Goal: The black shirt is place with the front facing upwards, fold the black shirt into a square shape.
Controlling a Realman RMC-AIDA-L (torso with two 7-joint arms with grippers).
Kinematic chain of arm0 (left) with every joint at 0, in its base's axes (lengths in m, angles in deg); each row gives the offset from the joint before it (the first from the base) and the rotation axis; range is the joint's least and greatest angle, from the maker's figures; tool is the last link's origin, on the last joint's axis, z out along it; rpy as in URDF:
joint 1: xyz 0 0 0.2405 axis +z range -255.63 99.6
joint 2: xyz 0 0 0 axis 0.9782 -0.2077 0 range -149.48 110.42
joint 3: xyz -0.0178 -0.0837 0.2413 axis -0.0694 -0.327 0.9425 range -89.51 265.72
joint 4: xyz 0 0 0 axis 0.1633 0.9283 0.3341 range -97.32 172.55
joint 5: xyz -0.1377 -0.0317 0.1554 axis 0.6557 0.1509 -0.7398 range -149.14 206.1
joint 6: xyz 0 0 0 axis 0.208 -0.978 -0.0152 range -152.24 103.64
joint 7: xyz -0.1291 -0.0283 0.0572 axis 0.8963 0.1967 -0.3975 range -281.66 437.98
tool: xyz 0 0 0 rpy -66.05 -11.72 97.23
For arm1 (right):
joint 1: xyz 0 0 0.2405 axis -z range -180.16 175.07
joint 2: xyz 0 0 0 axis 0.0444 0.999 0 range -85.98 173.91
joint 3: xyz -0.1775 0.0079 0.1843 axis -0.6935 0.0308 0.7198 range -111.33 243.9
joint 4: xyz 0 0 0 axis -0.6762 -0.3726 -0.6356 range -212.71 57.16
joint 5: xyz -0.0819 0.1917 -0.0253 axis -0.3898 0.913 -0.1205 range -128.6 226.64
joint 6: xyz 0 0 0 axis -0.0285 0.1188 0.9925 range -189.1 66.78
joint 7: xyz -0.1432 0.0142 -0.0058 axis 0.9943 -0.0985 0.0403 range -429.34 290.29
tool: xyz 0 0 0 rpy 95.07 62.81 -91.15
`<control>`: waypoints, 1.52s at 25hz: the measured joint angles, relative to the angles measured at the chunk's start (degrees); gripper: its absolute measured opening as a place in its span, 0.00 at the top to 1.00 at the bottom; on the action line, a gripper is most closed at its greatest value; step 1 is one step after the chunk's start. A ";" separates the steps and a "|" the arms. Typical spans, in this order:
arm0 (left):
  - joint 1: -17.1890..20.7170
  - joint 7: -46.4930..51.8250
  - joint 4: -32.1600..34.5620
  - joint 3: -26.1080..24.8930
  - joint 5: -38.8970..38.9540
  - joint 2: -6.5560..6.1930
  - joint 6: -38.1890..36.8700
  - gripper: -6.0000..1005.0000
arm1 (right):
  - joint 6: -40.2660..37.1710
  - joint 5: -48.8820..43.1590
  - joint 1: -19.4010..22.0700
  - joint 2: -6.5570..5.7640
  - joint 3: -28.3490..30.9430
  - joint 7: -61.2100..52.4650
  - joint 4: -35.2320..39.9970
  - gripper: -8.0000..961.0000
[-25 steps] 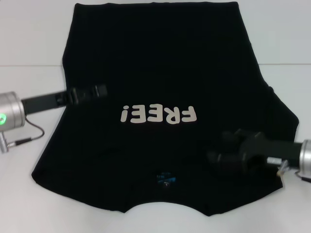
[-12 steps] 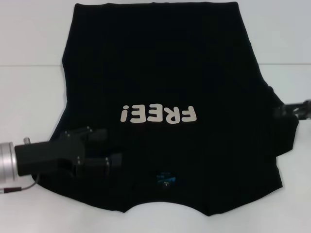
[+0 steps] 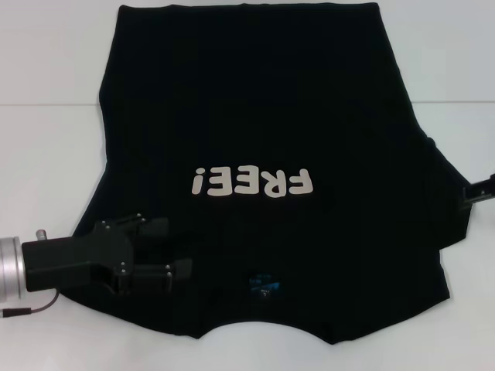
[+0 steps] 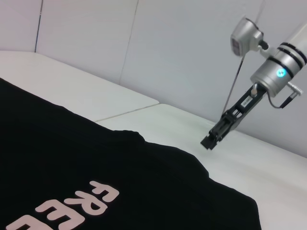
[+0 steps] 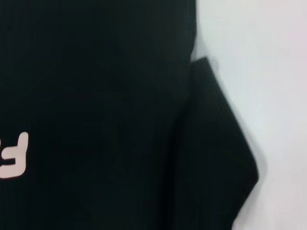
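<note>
The black shirt (image 3: 255, 100) lies flat on the white table (image 3: 46, 147), front up, collar towards me. Its cream "FREE!" letters (image 3: 251, 182) and small blue neck label (image 3: 263, 286) show. My left gripper (image 3: 172, 249) is open and low over the shirt's near left shoulder area, holding nothing. My right gripper (image 3: 479, 189) is at the far right edge of the head view, just beyond the shirt's right sleeve (image 3: 452, 193). It also shows in the left wrist view (image 4: 207, 143), raised off the table. The right wrist view shows that sleeve (image 5: 216, 143) folded.
A seam (image 3: 39, 104) crosses the white table behind the shirt's middle. A pale wall (image 4: 168, 48) stands beyond the table. Bare table lies to the left (image 3: 39, 178) and right (image 3: 464, 77) of the shirt.
My left gripper came from the shirt's left edge down to its near left shoulder. My right gripper left the near right shoulder and drew back past the right sleeve. The shirt stays flat.
</note>
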 joint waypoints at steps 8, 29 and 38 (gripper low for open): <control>-0.34 -0.03 -0.02 0.00 0.00 -0.06 0.06 0.06 | 4.10 0.40 -1.46 -0.17 0.04 -0.07 -5.63 0.04; -0.55 0.18 -0.03 0.00 0.03 0.02 0.58 0.07 | 11.47 0.07 -3.04 1.01 -2.71 0.34 -10.45 0.04; -0.51 0.26 -0.03 -0.01 0.03 -0.16 0.51 0.07 | 12.33 -0.14 -3.04 1.15 -3.78 0.00 -10.45 0.39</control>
